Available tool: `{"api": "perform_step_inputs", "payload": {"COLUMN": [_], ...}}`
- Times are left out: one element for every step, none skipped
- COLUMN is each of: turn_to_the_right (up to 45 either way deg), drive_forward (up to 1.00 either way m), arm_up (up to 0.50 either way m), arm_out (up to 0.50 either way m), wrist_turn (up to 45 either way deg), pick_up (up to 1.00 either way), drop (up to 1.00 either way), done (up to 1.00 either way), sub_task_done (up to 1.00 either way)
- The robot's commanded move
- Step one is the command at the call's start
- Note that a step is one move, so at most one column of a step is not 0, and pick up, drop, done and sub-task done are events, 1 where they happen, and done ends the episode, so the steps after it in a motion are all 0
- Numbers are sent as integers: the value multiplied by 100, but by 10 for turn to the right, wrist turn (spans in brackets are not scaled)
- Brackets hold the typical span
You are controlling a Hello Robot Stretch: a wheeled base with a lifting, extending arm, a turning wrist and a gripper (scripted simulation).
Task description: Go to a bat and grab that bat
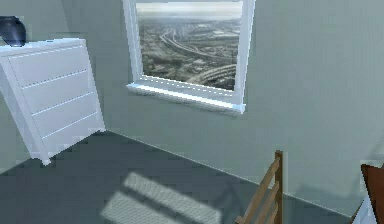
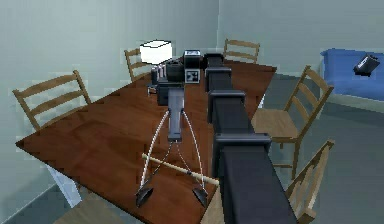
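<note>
End effector reaches down at the brown tabletop, and we cannot tell whether it holds anything: a pale wooden stick lies on the wood right at its fingers. Wooden chairs ring the tabletop. Looking ahead, we see a white dresser, a window and a chair back.

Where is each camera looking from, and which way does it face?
Forward view: on the robot, facing ahead and slightly down at a white drawer chest and a city-view window.
Arm side view: on the robot's body, facing sideways over a brown wooden table; its dark square arm and gripper show.
Shared: possibly one slatted wooden chair.
</note>
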Motion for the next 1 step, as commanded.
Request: {"api": "perform_step_inputs", "payload": {"turn_to_the_right": [0], "drive_forward": [0], "arm_up": [0], "arm_out": [0], "wrist_turn": [450], "pick_up": [0], "drop": [0], "done": [0], "sub_task_done": [0]}}
